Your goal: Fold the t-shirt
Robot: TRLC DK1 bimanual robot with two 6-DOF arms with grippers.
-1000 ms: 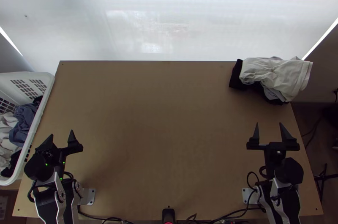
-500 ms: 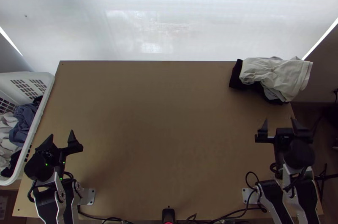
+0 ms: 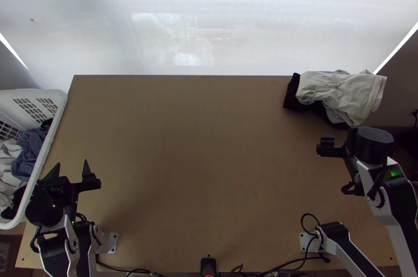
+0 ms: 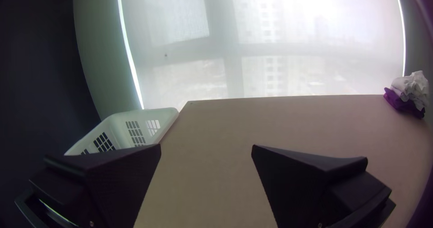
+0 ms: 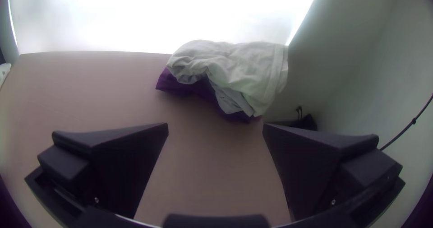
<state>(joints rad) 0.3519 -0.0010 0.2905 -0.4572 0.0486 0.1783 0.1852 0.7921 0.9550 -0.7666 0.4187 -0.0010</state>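
T-shirt [image 3: 342, 91], prob. the pale cloth bunched over dark cloth [image 3: 292, 94] at the table's [image 3: 209, 146] far R corner, tho can't be sure. R gripper [image 5: 215, 126] has just swung twd that corner, fingers wide apart, empty; L gripper [image 4: 206, 147] barely shifted near the basket [image 3: 58, 100], fingers apart too. Folding's not begun; R's prob. lining up a pick.

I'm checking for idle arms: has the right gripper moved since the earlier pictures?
Yes. In the top view, the right gripper has moved up the picture, closer to the clothes pile.
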